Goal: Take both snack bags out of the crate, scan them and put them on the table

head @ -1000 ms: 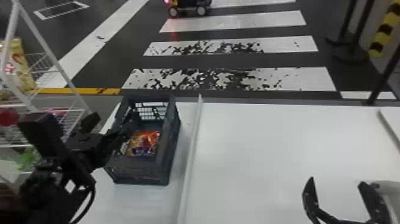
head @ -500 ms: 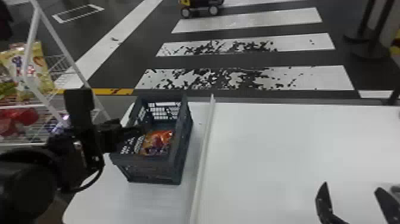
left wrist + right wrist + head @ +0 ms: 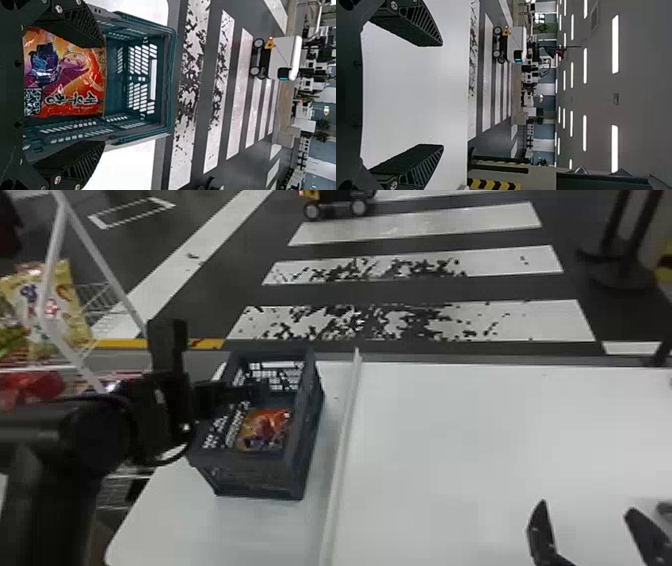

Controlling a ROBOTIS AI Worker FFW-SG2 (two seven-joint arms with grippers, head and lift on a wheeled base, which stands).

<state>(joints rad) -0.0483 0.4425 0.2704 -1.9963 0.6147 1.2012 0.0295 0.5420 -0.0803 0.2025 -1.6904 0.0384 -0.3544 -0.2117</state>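
Evidently, we are at the opening step: getting the first snack bag out of the crate. That bag lies inside, printed face up, towards the near end, and the crate stands on the left of the desk, left of the raised white strip. Our left tool is over the crate with its fingers well apart and nothing clamped; in the left wrist view the bag shows between them, though we cannot tell whether they touch it. The right tool waits, empty and spread, at the near right of the desk.

Next, we judge, the left tool should go down with one finger each side of the bag, close on it gently, and lift it straight up past the rim before any scan. We should keep the fingers off the crate walls (the fit looks snug), since a snagged finger could drag the crate along. Whether the second bag sits beneath this one we cannot tell, so we would want a fresh look inside after the first lift.
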